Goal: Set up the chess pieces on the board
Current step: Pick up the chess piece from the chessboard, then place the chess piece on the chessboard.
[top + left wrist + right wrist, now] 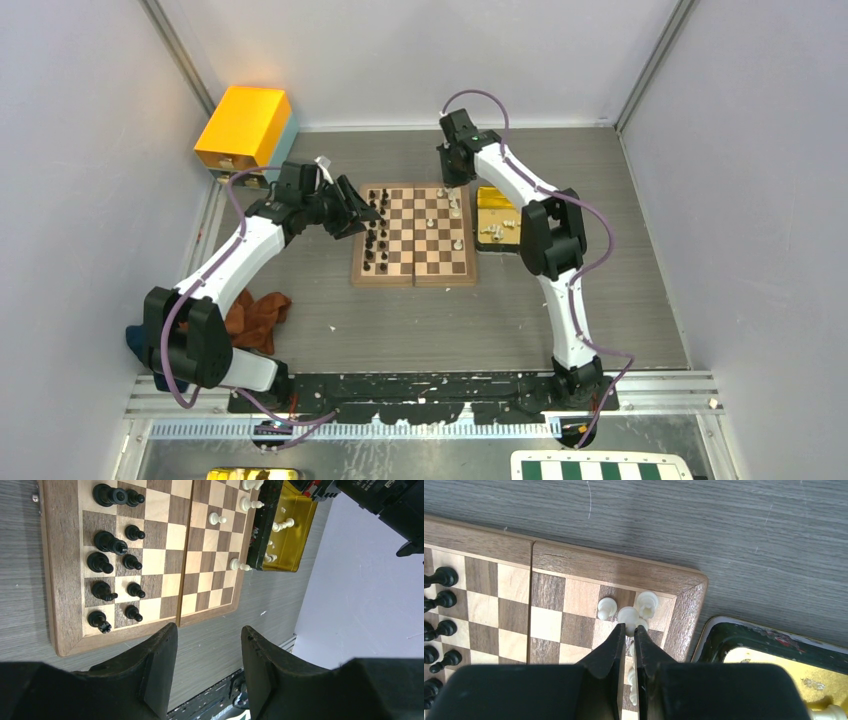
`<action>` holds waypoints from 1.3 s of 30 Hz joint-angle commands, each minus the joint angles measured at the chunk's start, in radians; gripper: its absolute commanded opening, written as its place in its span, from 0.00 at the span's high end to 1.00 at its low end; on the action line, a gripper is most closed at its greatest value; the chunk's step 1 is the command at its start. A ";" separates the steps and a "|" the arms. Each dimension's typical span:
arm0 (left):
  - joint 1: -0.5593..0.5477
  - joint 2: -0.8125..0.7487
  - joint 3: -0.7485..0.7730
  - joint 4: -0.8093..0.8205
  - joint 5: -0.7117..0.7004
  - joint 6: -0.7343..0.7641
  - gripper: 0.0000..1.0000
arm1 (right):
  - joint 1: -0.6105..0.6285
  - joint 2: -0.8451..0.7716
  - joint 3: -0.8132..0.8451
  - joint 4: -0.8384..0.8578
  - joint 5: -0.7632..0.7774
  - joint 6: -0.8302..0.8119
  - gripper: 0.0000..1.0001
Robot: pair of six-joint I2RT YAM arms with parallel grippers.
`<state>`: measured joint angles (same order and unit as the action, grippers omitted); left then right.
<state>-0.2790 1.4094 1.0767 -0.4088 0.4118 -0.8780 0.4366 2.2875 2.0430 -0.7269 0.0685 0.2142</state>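
The left arm (235,255) and right arm (566,320) share white links, chunky black joints, looping purple cables (476,93) and black end effector fingers (160,665).

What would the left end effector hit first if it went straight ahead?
Most likely the near frame of the chessboard, around its centre seam. Only a strip of bare table lies between it and the left end effector, though depth is unclear.

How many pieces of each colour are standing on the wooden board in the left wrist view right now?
Black chess pieces: 10
White chess pieces: 4, one of them cut off by the top edge of the picture
Total on the board: 14. The far rows lie outside that view, so this is not the whole board.
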 commanded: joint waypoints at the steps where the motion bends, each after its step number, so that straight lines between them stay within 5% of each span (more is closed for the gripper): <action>1: 0.008 -0.040 0.011 0.032 0.017 0.013 0.49 | -0.002 -0.098 0.002 0.034 0.014 -0.016 0.89; 39: 0.008 -0.090 -0.027 0.026 0.013 0.011 0.49 | 0.148 -0.224 -0.227 0.020 0.182 -0.084 0.91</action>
<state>-0.2790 1.3655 1.0519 -0.4088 0.4114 -0.8787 0.5869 2.1021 1.8080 -0.7334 0.2195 0.1440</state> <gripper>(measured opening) 0.509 0.151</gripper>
